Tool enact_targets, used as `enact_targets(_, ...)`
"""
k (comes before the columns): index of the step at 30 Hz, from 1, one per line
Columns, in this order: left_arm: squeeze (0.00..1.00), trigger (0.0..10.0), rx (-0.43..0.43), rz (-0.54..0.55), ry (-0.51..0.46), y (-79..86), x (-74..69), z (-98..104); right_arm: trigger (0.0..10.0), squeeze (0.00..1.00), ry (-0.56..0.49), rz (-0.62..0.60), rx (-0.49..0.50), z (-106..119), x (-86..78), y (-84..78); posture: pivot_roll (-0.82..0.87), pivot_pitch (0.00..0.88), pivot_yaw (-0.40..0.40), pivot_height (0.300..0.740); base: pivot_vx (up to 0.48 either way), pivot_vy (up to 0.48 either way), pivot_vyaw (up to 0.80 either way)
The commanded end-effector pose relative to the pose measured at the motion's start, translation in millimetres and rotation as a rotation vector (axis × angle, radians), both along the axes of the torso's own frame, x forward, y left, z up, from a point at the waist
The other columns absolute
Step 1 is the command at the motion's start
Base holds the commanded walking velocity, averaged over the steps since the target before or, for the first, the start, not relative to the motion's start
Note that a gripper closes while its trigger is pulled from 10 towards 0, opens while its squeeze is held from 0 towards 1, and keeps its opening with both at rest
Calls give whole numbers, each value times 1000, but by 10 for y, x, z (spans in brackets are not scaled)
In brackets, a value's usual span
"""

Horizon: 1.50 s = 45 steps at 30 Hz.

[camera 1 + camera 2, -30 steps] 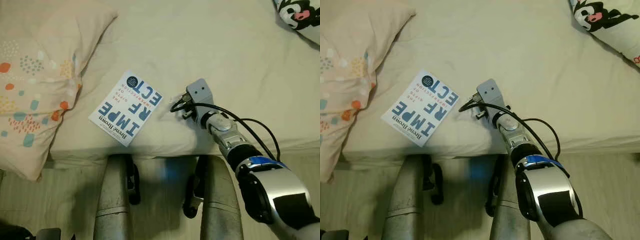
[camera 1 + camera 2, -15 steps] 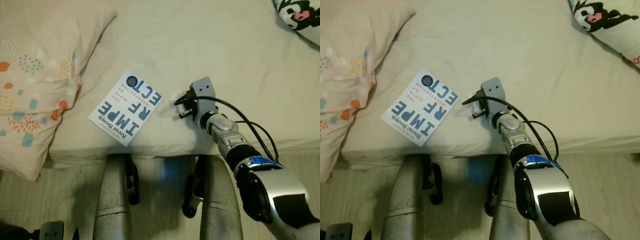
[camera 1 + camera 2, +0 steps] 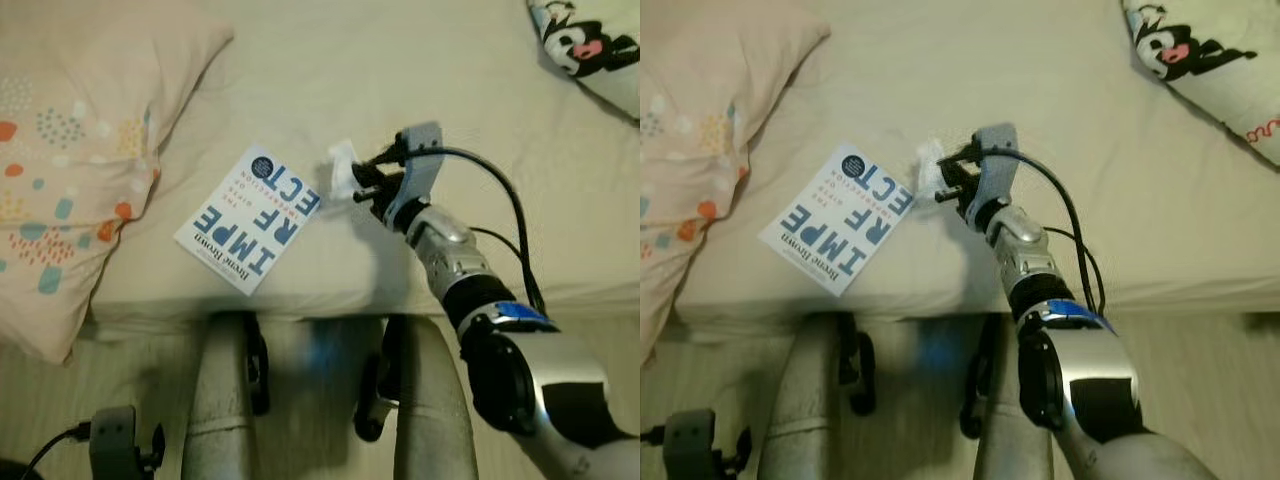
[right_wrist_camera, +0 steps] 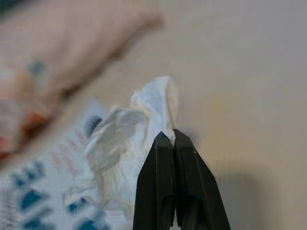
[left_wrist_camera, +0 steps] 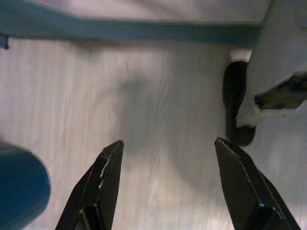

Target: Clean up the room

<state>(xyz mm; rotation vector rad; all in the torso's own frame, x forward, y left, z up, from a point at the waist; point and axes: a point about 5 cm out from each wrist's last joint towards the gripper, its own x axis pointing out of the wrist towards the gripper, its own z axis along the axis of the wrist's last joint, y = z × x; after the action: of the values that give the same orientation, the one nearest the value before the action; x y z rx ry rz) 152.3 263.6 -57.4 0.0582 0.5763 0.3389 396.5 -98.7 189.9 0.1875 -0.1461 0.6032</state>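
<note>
A white book is lying on the bed, showing big blue letters "IMPE", "RF", "ECT" and the author name "Brené Brown"; smaller red print is staying unreadable.

Right arm: silver shell, black joints, blue band, black cable, grey wrist block; grey legs.

Beige bed, book near edge, pillow, cartoon cushion

We list: cream bed; patterned pillow at 9 o'clock; cartoon-print cushion at 2 o'clock; pale wood floor along 6 o'clock.
</note>
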Motion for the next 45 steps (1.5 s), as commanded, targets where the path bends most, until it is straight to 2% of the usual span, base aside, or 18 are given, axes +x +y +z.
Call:
enact_targets(1, 0, 10000, -10, 48, 82, 40, -194, -101, 0, 0, 33, 45, 26, -141, -62, 43, 38, 240, 47, 610, 0, 0, 0)
enact_targets(4, 0, 10000, -9, 86, 75, 88, -108, -73, 0, 0, 58, 79, 17, -270, -123, 84, 24, 209, 44, 620, 0, 0, 0)
enact_targets(7, 0, 10000, -12, 194, 73, 236, 56, 0, 0, 0, 141, 123, -52, -634, -283, 127, 6, 167, 40, 635, 0, 0, 0)
enact_targets(12, 0, 10000, -27, 250, 102, 291, 186, 37, 0, 0, 200, 131, -87, -860, -393, 132, -20, 126, 39, 650, -192, 0, 0)
enact_targets(20, 0, 10000, -26, 215, 126, 217, 260, 26, 0, 0, 231, 137, -102, -966, -451, 109, -35, 93, 44, 670, -60, 0, 0)
enact_targets(26, 0, 10000, -38, 200, 241, 78, 110, -124, 0, 0, 344, 144, -207, -1308, -641, 98, -39, 72, 42, 690, 0, 0, 0)
enact_targets(27, 0, 10000, -38, 200, 241, 78, 110, -124, 0, 0, 344, 144, -207, -1308, -641, 98, -39, 72, 42, 690, 0, 0, 0)
enact_targets(28, 0, 10000, -41, 191, 275, 43, 51, -167, 0, 0, 390, 133, -258, -1442, -720, 72, -38, 67, 41, 695, 0, 0, 0)
enact_targets(29, 0, 10000, -41, 191, 275, 43, 51, -167, 0, 0, 390, 133, -258, -1442, -720, 72, -38, 67, 41, 695, 0, 0, 0)
enact_targets(31, 0, 10000, -43, 163, 339, -26, -74, -247, 0, 0, 492, 104, -357, -1723, -908, -28, -34, 58, 42, 705, 0, 0, 0)
enact_targets(36, 0, 10000, -45, 147, 383, -63, -177, -300, 0, 0, 584, 69, -406, -1933, -1075, -139, -40, 53, 46, 715, 0, 0, 0)
enact_targets(38, 0, 10000, -38, 124, 421, -95, -270, -342, 0, 0, 698, 23, -462, -2180, -1317, -306, -40, 47, 46, 725, 0, 0, 0)
enact_targets(39, 0, 10000, -38, 124, 421, -95, -270, -342, 0, 0, 698, 23, -462, -2180, -1317, -306, -40, 47, 46, 725, 0, 0, 0)
enact_targets(40, 0, 10000, -32, 110, 436, -109, -302, -357, 0, 0, 752, 2, -474, -2281, -1435, -382, -40, 47, 45, 730, 0, 0, 0)
enact_targets(41, 0, 10000, -32, 110, 436, -109, -302, -357, 0, 0, 752, 2, -474, -2281, -1435, -382, -40, 47, 45, 730, 0, 0, 0)
enact_targets(42, 0, 10000, -30, 103, 445, -119, -322, -366, 0, 0, 806, -26, -496, -2374, -1548, -459, -43, 46, 45, 735, 0, 0, 0)
enact_targets(43, 0, 10000, -28, 94, 450, -130, -331, -372, 10000, 0, 852, -54, -494, -2444, -1643, -521, -43, 46, 44, 735, 0, 0, 0)
enact_targets(45, 0, 10000, -28, 94, 450, -130, -331, -372, 10000, 0, 852, -54, -494, -2444, -1643, -521, -43, 46, 44, 735, 0, 0, 0)
